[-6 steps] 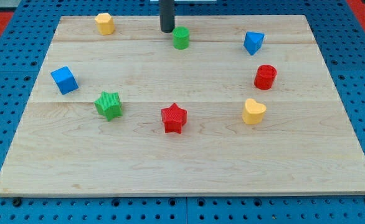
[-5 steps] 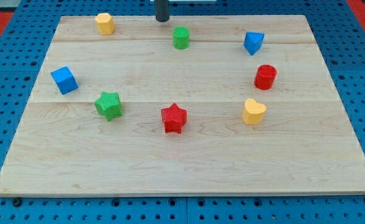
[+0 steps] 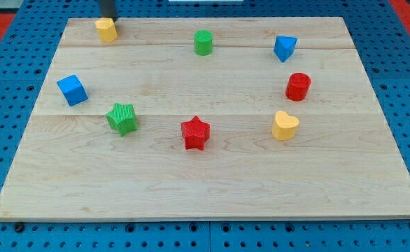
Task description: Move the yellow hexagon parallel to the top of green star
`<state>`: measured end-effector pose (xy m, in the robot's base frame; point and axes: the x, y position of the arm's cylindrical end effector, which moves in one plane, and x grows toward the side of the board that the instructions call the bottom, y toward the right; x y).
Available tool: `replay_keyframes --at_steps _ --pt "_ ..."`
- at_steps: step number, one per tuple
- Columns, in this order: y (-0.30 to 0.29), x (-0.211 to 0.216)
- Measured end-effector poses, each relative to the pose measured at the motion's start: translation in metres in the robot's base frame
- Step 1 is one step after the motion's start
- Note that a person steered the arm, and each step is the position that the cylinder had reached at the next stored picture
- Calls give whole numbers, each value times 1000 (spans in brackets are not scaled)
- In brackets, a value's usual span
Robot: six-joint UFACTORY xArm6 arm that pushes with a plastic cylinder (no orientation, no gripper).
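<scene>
The yellow hexagon sits near the board's top left corner. My tip is at the view's top edge, touching the hexagon's top side. The green star lies well below the hexagon, at the view's left, a little right of the hexagon's column.
A blue cube lies left of the green star. A green cylinder, a blue block, a red cylinder, a yellow heart and a red star stand on the wooden board.
My tip has moved left along the top edge, from beside the green cylinder to the yellow hexagon. The hexagon has shifted a little left and down.
</scene>
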<state>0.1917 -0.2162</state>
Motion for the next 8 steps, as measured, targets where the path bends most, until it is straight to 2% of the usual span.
replay_keyframes --at_steps 2,3,5,7,8 --pt "21 66" --pt "43 58" --pt "43 75" --pt "41 69" --pt "55 41"
